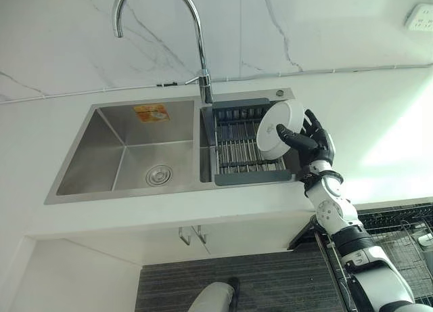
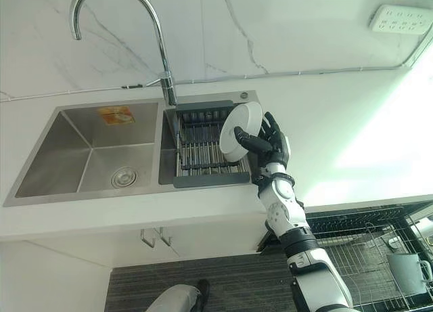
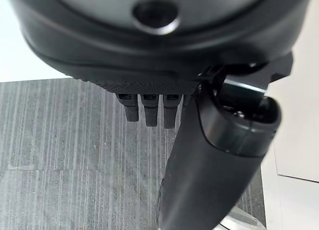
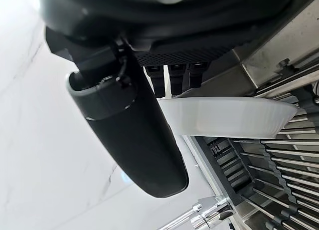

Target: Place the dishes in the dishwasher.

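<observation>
A white plate (image 1: 277, 128) stands on edge in the right end of the grey drying rack (image 1: 237, 153) that sits in the sink's right basin. My right hand (image 1: 312, 143) is open around the plate, thumb across its face and fingers behind its rim. In the right wrist view the plate (image 4: 224, 117) sits between the thumb (image 4: 129, 135) and the fingers, with the rack's bars beyond it. The dishwasher's wire rack (image 2: 365, 258) is pulled out at the lower right, below the counter. My left hand (image 3: 214, 155) hangs open over the dark striped floor, holding nothing.
A steel double sink (image 1: 128, 149) with a tall curved faucet (image 1: 196, 28) is set in the white counter. A grey mug (image 2: 406, 271) stands in the dishwasher rack. A marble wall with a power outlet (image 2: 399, 17) rises behind.
</observation>
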